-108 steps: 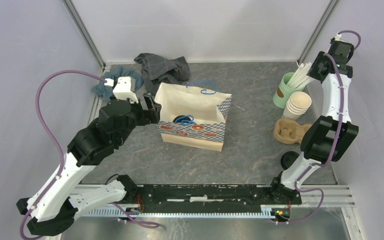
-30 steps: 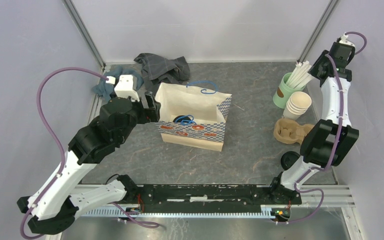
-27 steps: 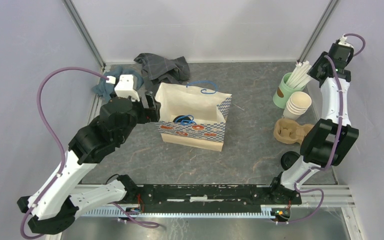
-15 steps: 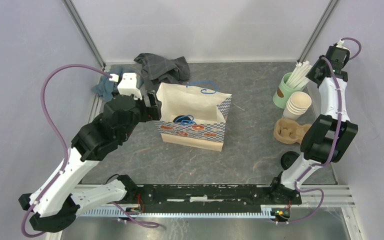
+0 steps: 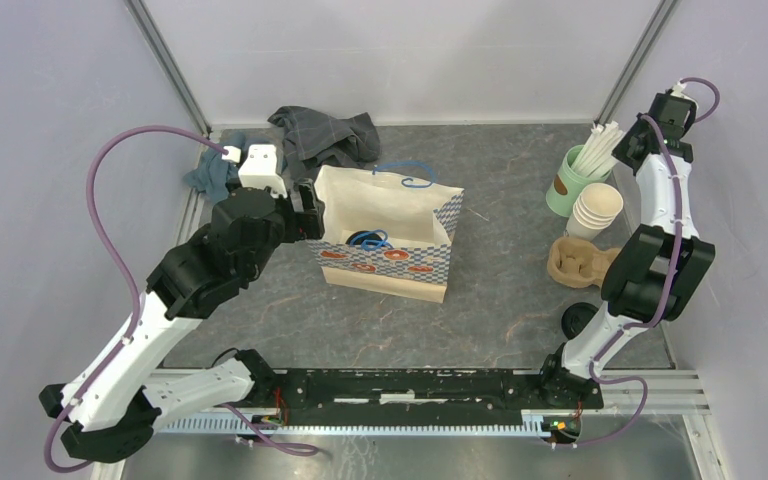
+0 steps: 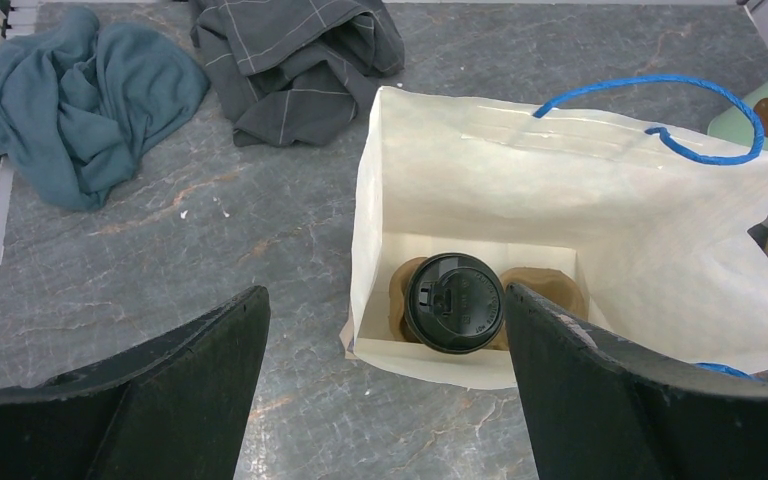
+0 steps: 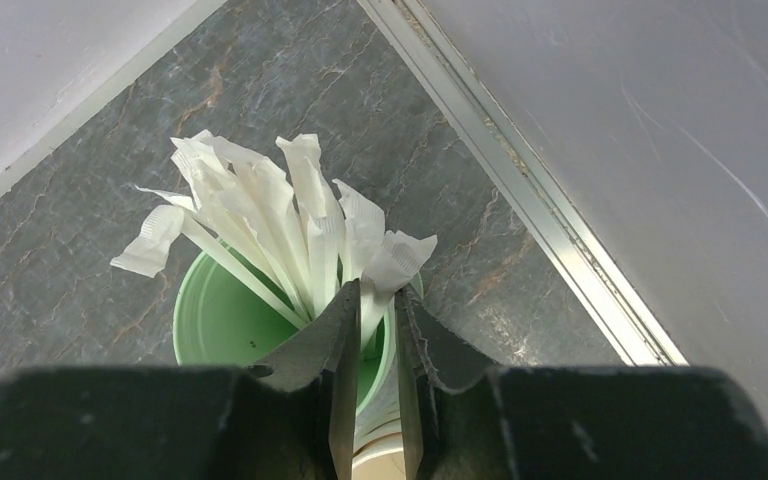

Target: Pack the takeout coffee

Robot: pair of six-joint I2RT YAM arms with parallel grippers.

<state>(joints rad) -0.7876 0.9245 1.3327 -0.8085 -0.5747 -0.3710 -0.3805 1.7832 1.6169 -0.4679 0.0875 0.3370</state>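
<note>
1. The takeout coffee (image 6: 454, 302) is sitting upright at the bottom of the white paper bag (image 6: 480, 180), in a brown cardboard carrier (image 6: 548, 288). From above only its black lid (image 6: 440, 322) is showing.
2. The left gripper (image 6: 385, 300) is hanging beside the bag's left edge with its jaws spread wide and nothing between them.
3. The right gripper (image 7: 376, 300) is reaching into the mint-green cup (image 7: 210, 320) of wrapped straws (image 7: 300, 200), well apart from the bag. Its jaws are standing narrow around one straw, but whether they are already pinching it cannot be told.
4. The coffee is probably handling as a thin-walled paper cup that gives under a hard squeeze. Its lid looks smooth and only pressed on.
5. The best hold is likely on the paper wall just under the lid rim, gently and kept upright. Lifting by the lid is risking a pop-off and a spill.
</note>
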